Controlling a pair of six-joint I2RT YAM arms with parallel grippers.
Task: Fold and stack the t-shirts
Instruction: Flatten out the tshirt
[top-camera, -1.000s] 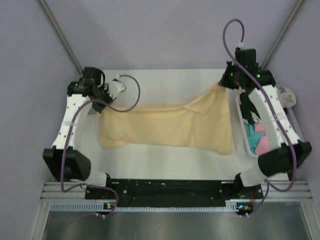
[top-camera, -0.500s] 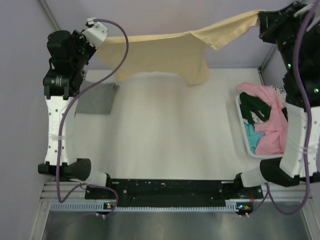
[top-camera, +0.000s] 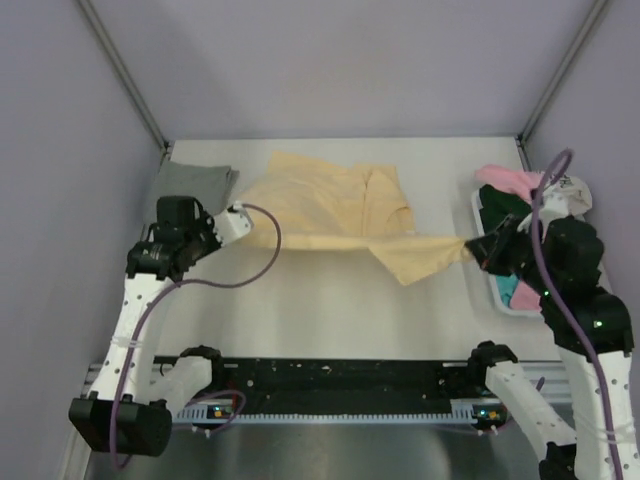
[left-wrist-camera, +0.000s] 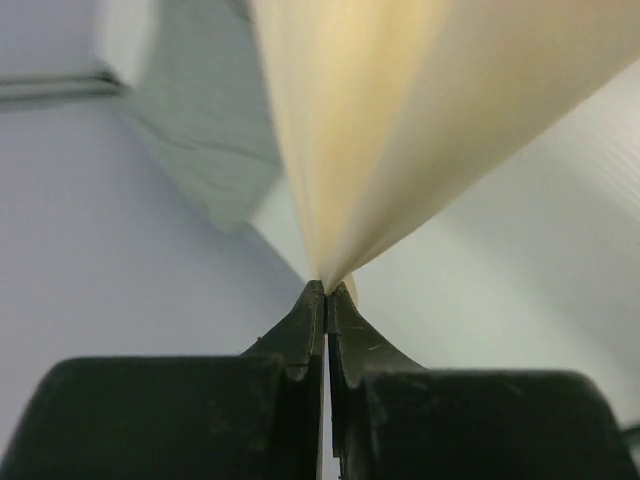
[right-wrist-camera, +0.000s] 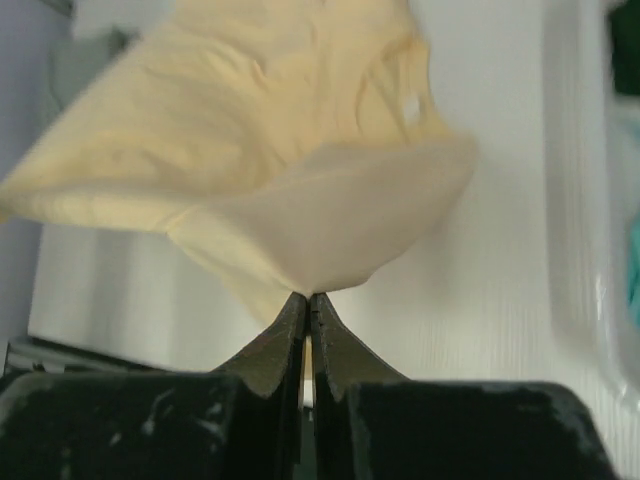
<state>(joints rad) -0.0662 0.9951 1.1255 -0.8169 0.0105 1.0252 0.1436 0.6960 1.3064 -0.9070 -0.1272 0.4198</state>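
The pale yellow-peach t-shirt (top-camera: 330, 205) lies spread on the far middle of the table, with two corners pulled out. My left gripper (top-camera: 238, 222) is shut on its left corner (left-wrist-camera: 380, 130). My right gripper (top-camera: 478, 246) is shut on its right corner (right-wrist-camera: 320, 220), drawn out toward the bin. A folded grey t-shirt (top-camera: 195, 185) lies at the far left and shows in the left wrist view (left-wrist-camera: 205, 130). Pink (top-camera: 510, 180), dark green (top-camera: 497, 212) and teal (top-camera: 510, 292) t-shirts lie in the bin.
A white bin (top-camera: 484, 278) stands at the table's right edge, right beside my right gripper. Purple walls enclose the table on the left, far and right sides. The arm bases and a black rail (top-camera: 340, 375) run along the near edge.
Both grippers have moved toward the near side, bringing the yellow-peach shirt onto the table. The right arm has swung toward the near right.
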